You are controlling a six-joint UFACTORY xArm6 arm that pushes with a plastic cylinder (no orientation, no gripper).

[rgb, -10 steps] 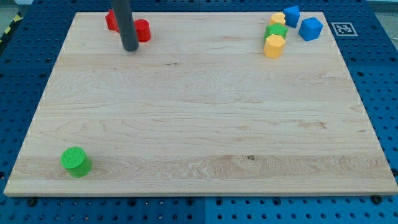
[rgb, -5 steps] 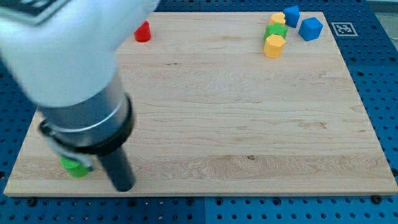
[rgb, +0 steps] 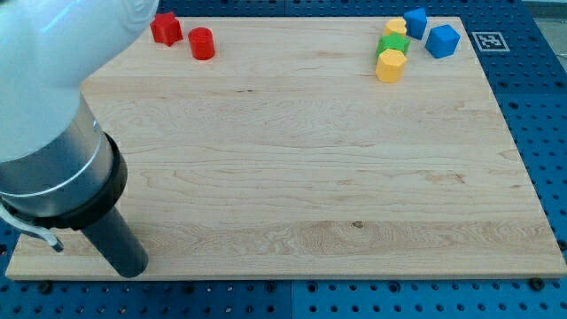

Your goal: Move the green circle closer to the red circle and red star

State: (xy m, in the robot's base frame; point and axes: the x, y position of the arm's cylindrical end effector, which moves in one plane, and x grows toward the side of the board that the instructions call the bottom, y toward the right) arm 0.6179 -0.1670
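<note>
The counter [rgb: 292,168] is a pale wooden board lying on a blue perforated base [rgb: 540,106]; a black-and-white marker tag [rgb: 490,41] sits at about 2 o'clock. At 8 o'clock my tip [rgb: 133,268] rests near the board's lower edge, and the bulky white and grey arm [rgb: 53,133] covers that corner. The green circle cannot be seen, so its heading cannot be told. There is no hand on this rod. At 11 o'clock lie the red star [rgb: 165,28] and the red circle [rgb: 202,43], just beside each other. At 1 o'clock cluster a yellow block [rgb: 390,65], a green block [rgb: 393,43], another yellow block [rgb: 396,27] and two blue blocks [rgb: 415,21] [rgb: 442,40].
</note>
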